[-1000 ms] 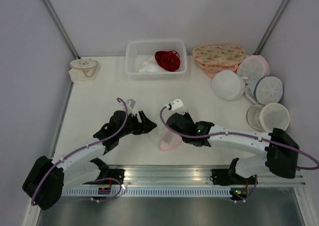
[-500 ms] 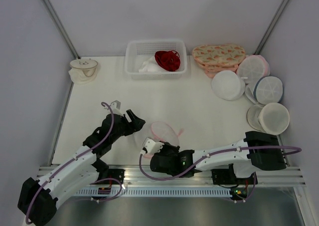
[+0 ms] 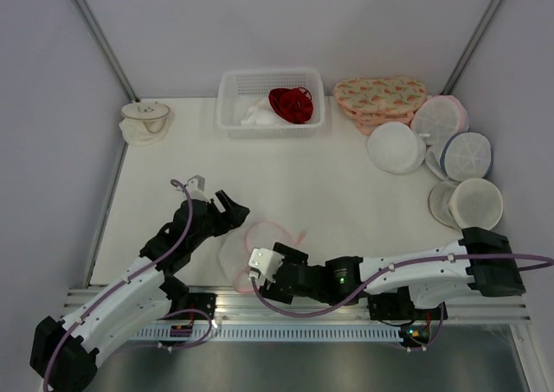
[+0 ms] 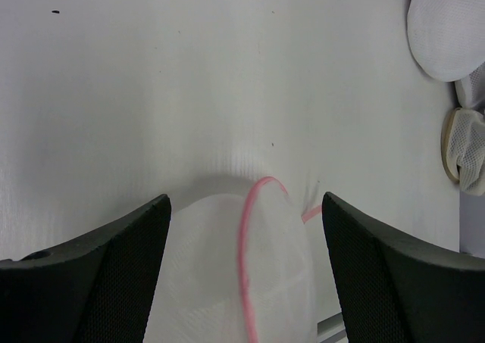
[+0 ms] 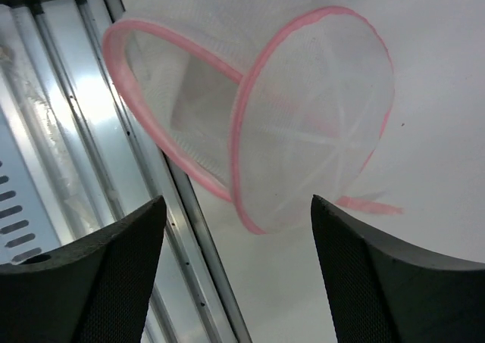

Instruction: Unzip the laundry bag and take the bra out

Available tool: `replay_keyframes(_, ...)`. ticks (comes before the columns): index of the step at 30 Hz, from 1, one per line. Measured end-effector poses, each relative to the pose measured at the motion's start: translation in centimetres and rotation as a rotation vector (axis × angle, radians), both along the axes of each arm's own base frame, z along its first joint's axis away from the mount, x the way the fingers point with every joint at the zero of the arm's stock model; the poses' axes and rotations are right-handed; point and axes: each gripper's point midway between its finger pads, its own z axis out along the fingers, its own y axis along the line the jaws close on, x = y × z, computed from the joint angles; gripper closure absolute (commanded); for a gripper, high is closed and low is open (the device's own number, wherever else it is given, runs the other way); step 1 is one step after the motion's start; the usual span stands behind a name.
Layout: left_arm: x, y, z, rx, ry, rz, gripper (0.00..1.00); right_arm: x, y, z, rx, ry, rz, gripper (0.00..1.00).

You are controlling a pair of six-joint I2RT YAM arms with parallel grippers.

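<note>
Status: your left fingers (image 4: pixel 114 275) and right fingers (image 5: pixel 371 282) are both standing apart beside the laundry bag (image 4: pixel 212 267) | bra (image 3: pixel 290 105) lying in basket (image 3: pixel 260 82).

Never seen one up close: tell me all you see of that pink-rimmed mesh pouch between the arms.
The laundry bag is a round pouch of white see-through mesh with pink zip rims. It lies unzipped, its two halves spread like a clamshell, looking empty, at the table edge by the metal rail. Nothing grips it.

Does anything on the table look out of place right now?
Yes: the laundry bag lies unzipped and gaping at the near edge of the table, its pink rim overlapping the metal rail.
</note>
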Motion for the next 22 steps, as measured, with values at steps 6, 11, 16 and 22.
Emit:
replay_keyframes(6, 0.0, 0.0, 0.5, -0.013, -0.017, -0.001, 0.15, 0.8, -2.4, 4.3, 0.165, 0.023, -0.082, 0.06)
replay_keyframes(11, -0.3, -0.6, 0.8, -0.032, -0.018, -0.035, 0.09, 5.8, -6.0, 10.0, 0.361, -0.020, -0.364, 0.02)
replay_keyframes(16, -0.5, -1.9, 1.7, -0.062, -0.049, -0.111, 0.00, 8.0, -7.9, 12.3, 0.415, -0.055, -0.551, 0.02)
replay_keyframes(22, -1.3, -3.6, 1.6, -0.068, -0.050, -0.241, 0.00, 9.0, -8.8, 12.7, 0.449, -0.078, -0.668, 0.02)
